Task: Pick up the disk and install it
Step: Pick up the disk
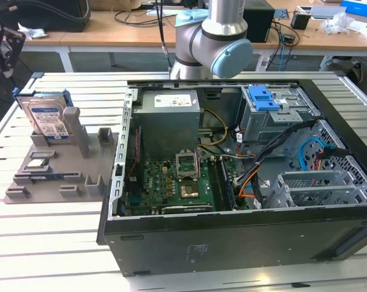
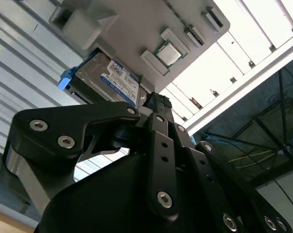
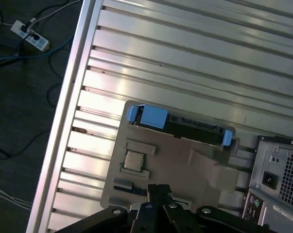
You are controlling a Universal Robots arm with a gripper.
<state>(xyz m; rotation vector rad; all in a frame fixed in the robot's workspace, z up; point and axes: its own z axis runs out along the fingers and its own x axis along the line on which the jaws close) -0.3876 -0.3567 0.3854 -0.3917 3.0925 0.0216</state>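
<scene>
disk point(image 1: 49, 119): silver, white label with blue band, blue bracket | place: on edge in grey holder point(image 1: 56, 175) on bench point(image 1: 43, 243), beside open computer case point(image 1: 232, 243) | gripper point(image 3: 158, 188): fingers together, empty

**Black gripper, silver disk, grey holder**

The gripper point(image 3: 159, 187) and its fingers point(image 3: 152, 193), pressed together, were black. Just beyond the fingertips the holder point(image 3: 185, 162) was plain grey. Farther past them the disk point(image 2: 114, 80) was silver, its white label crossed by a blue band and black barcodes, its bracket point(image 3: 153, 116) bright blue. Beyond that, the table point(image 3: 185, 58) was pale, ribbed with parallel lines.
</scene>
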